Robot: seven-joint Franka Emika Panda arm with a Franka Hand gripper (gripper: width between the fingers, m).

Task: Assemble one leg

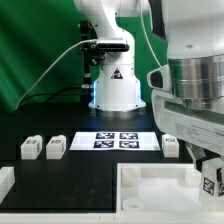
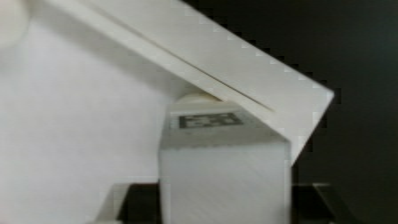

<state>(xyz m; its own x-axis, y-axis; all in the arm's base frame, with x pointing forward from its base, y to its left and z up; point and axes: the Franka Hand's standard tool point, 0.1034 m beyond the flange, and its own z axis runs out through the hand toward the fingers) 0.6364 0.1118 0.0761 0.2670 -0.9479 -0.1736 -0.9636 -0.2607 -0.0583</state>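
the arm reaches low at the exterior view's right, its gripper mostly hidden.

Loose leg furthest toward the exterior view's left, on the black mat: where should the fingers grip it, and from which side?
Probably from straight above. That leg lies flat on the mat, apart from the next leg, with nothing over it. Close the fingers across its narrower width, on the side faces. The gap between the two legs looks tight, so centre carefully.

Marker board flat on black table — fixed.
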